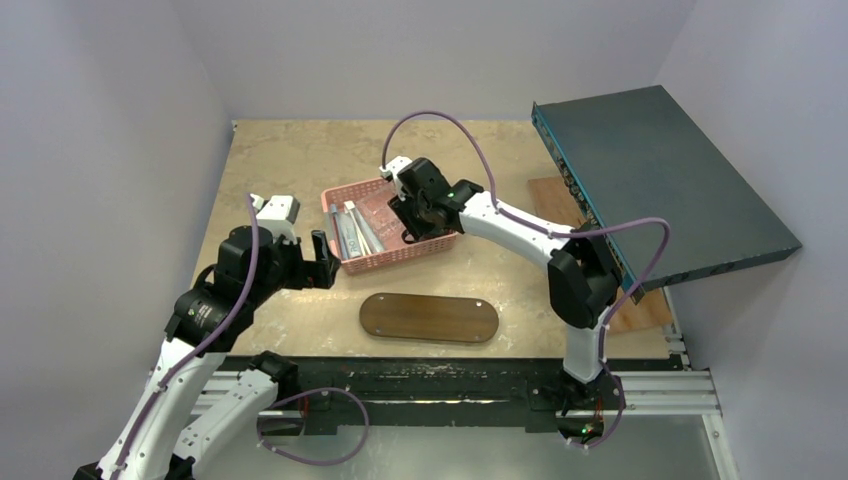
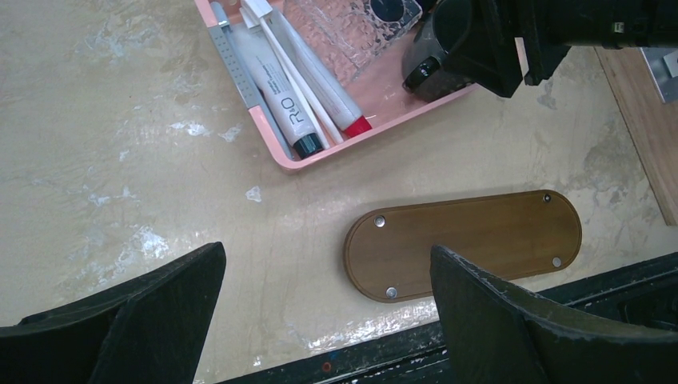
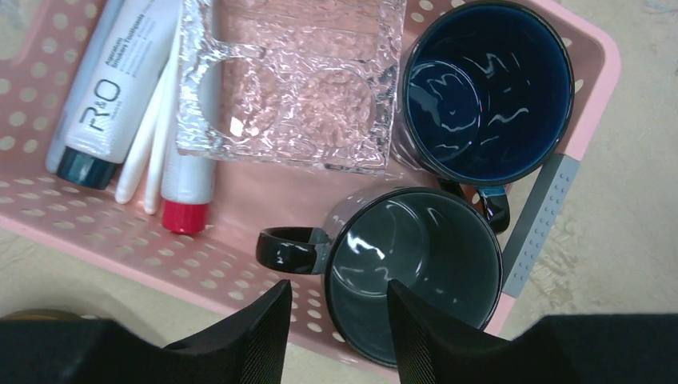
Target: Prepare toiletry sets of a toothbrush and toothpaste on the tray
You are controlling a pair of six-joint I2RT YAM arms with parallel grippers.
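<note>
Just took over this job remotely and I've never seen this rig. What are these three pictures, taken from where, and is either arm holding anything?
Two robot arms stand at the table's near edge, each ending in a two-finger gripper. The wide picture comes from a fixed camera above and behind them; the other two come from cameras on the wrists. The left gripper is open and empty, near the pink basket, looking down on the brown oval tray, which is bare. The right gripper is open over the basket, above a grey mug; it holds nothing. The basket also holds a blue mug, a clear plastic piece, two tubes and white toothbrushes.
</note>
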